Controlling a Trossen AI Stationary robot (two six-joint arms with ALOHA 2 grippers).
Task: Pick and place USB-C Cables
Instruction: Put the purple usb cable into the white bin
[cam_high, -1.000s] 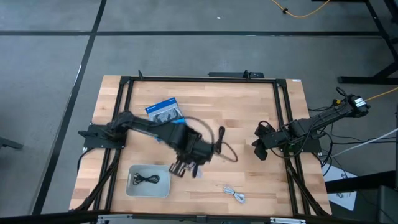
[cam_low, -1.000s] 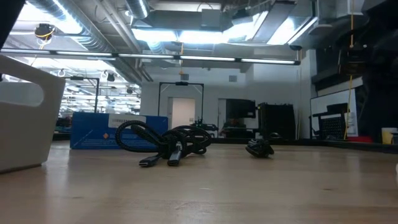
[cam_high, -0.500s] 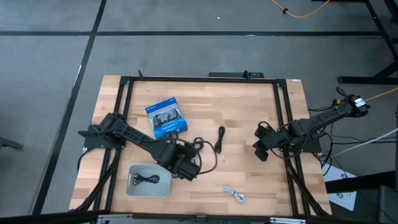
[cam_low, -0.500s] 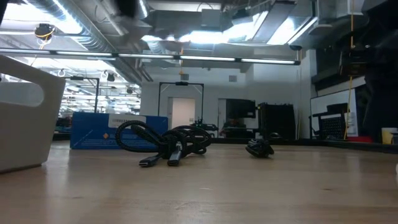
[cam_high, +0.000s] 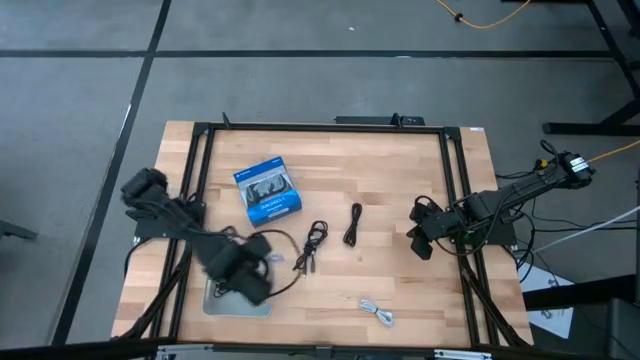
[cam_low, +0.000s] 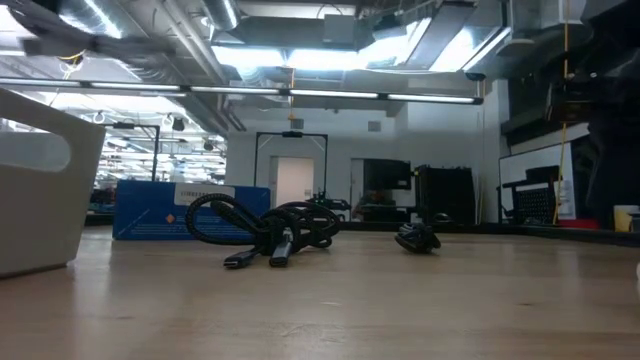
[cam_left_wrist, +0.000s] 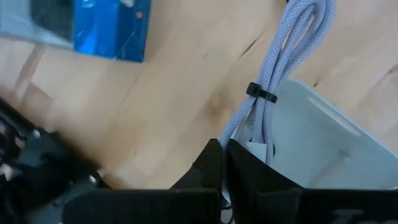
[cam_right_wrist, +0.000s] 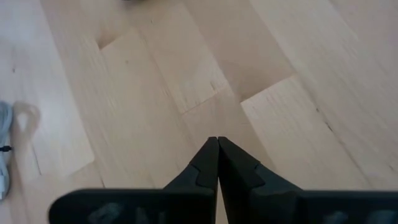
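My left gripper (cam_left_wrist: 222, 163) has its fingers pinched tight on a white braided USB-C cable (cam_left_wrist: 281, 68), a folded bundle cinched by a small black tie, and on the left wrist view the cable hangs over the rim of the white bin (cam_left_wrist: 323, 143). From above, the left gripper (cam_high: 238, 272) sits over that bin (cam_high: 262, 306) at the front left of the bench (cam_high: 400, 190), with the arm running back to its base at the left edge. My right gripper (cam_right_wrist: 217, 163) has its fingers closed together with nothing between them; it waits low above bare wood at the right side of the bench (cam_right_wrist: 280, 56), and in the overhead view I see it (cam_high: 420, 238) near the right rail. On the bench between the arms I can see a black cable (cam_high: 312, 245) loosely tangled just right of the bin, another black cable (cam_high: 353, 224) lying straight a little further right, and a second white cable (cam_high: 377, 312) near the front edge, well apart from the others. The blue box (cam_high: 267, 189) lies behind the black ones toward the left rear. From the low view, the bin wall (cam_low: 40, 200) stands at the left, the blue box (cam_low: 190, 212) sits behind the tangled black cable (cam_low: 270, 232), and the other black cable (cam_low: 418, 238) rests off to the right.
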